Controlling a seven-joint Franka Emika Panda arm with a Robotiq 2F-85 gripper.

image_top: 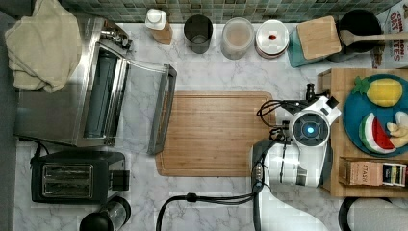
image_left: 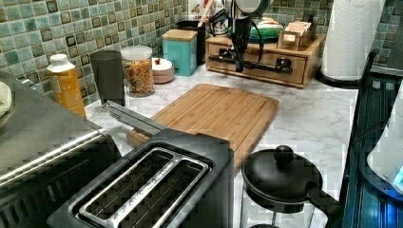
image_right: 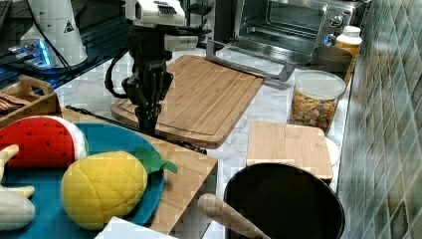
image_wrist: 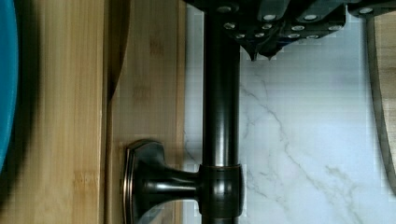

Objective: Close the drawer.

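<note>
The drawer (image_left: 266, 58) sits in a light-wood box at the left view's far right, its front panel carrying a black bar handle (image_left: 268, 68). In the wrist view the front panel (image_wrist: 149, 70) lies almost against the box, with a thin dark gap between them. My gripper (image_left: 239, 68) points straight down in front of that panel. Its fingertips are together, just on the counter side of the bar (image_wrist: 221, 116) and holding nothing. In the right view the gripper (image_right: 149, 125) hangs at the box's edge, beside the cutting board.
A bamboo cutting board (image_top: 216, 132) lies mid-counter. The toaster oven's door (image_top: 161, 108) hangs open towards it. A black toaster (image_top: 72, 180) and a French press (image_left: 280, 180) stand nearby. A blue plate of toy fruit (image_top: 353, 113) tops the box. Jars line the tiled wall.
</note>
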